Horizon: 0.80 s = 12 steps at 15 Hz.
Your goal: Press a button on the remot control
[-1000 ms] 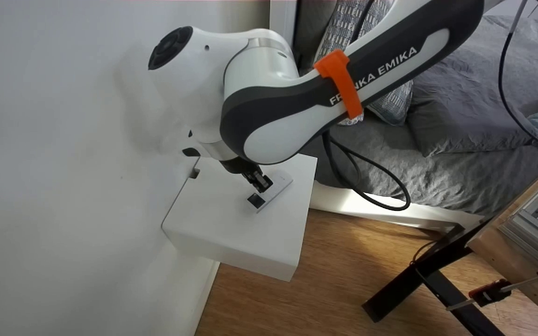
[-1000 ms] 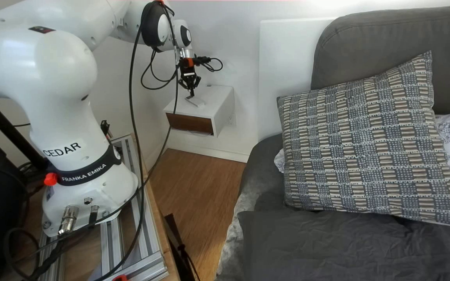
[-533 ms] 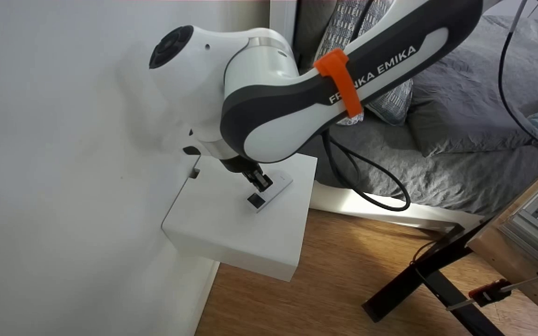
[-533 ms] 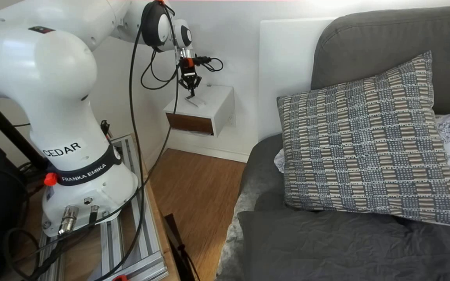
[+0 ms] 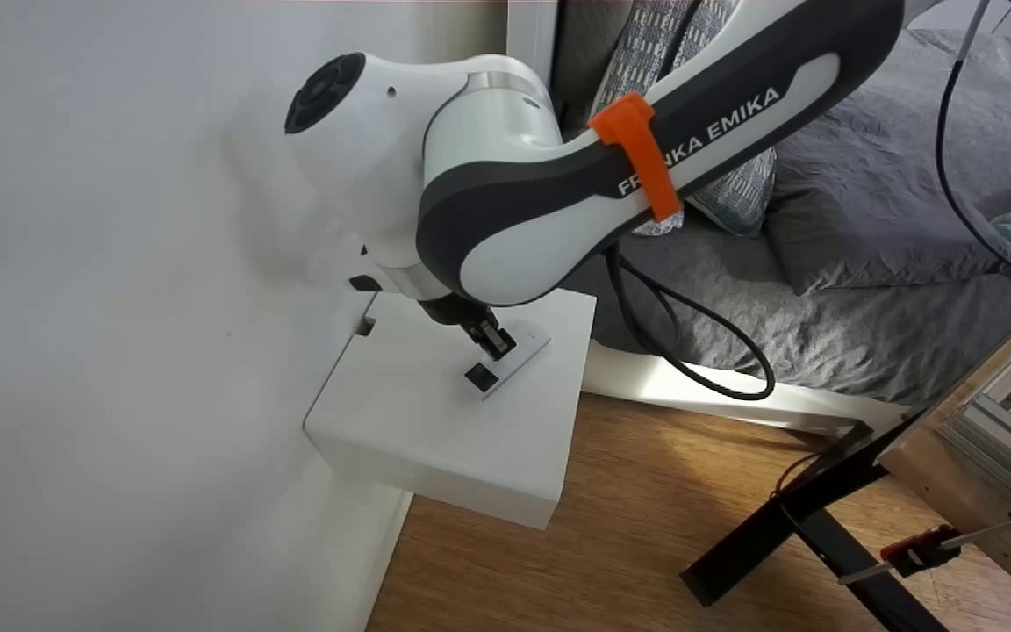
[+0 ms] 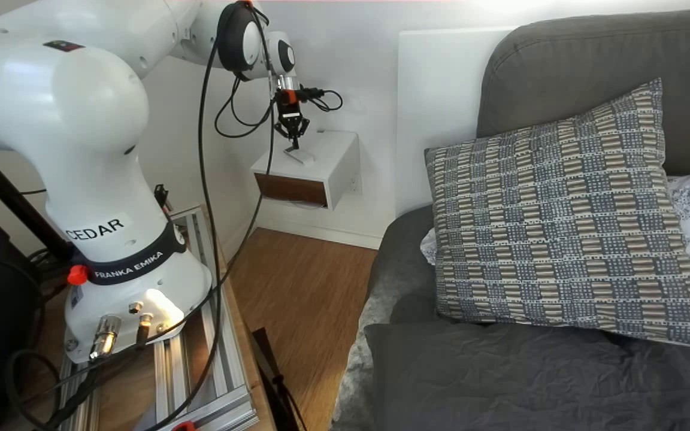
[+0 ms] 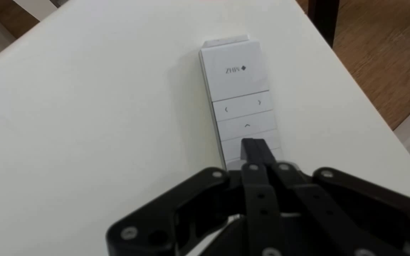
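A white remote control lies flat on a white bedside shelf [image 5: 409, 412], and the remote shows in both exterior views [image 5: 528, 341] [image 6: 302, 157]. In the wrist view the remote [image 7: 236, 76] has a plain end marked MHZ and rows of flat buttons with arrow marks. My black gripper [image 7: 254, 139] is shut and empty, fingertips together over the button row below the up arrow. The fingers hide the remote's lower part. In both exterior views the gripper [image 5: 498, 353] [image 6: 294, 147] points down at the remote's middle. I cannot tell whether the tips touch it.
A white wall [image 5: 137, 351] stands close behind the arm and shelf. A bed with grey bedding [image 5: 874, 167] and a patterned pillow [image 6: 560, 221] is beside the shelf. Black cables [image 5: 716, 351] hang from the arm. The robot's base stands on a framed table [image 6: 225, 353].
The gripper has shifted very slightly along the remote, toward the right in an exterior view, away from the dark end. The remote has not moved. The gripper stays shut.
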Each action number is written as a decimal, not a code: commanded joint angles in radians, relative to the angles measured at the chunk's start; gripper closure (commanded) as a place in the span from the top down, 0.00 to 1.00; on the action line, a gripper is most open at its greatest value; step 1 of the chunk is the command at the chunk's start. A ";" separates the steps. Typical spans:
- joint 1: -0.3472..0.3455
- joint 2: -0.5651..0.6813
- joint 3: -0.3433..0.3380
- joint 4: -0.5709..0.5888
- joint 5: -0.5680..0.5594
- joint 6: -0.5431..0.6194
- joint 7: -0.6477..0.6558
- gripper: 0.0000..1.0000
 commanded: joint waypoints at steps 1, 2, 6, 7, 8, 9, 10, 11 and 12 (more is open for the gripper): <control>-0.006 -0.033 -0.003 -0.045 0.003 -0.009 0.036 0.03; -0.007 -0.034 -0.003 -0.047 0.003 -0.010 0.040 0.03; -0.018 -0.040 -0.005 -0.063 0.004 -0.001 0.063 0.03; -0.023 -0.041 -0.004 -0.068 0.004 0.001 0.068 0.03; -0.026 -0.043 -0.004 -0.072 0.004 0.000 0.071 0.03; -0.029 -0.045 -0.005 -0.077 0.002 0.000 0.074 0.03; -0.033 -0.047 -0.004 -0.083 0.002 0.001 0.077 0.03; -0.036 -0.048 -0.003 -0.088 0.002 -0.001 0.077 0.03; -0.039 -0.050 -0.002 -0.094 0.001 -0.002 0.071 0.03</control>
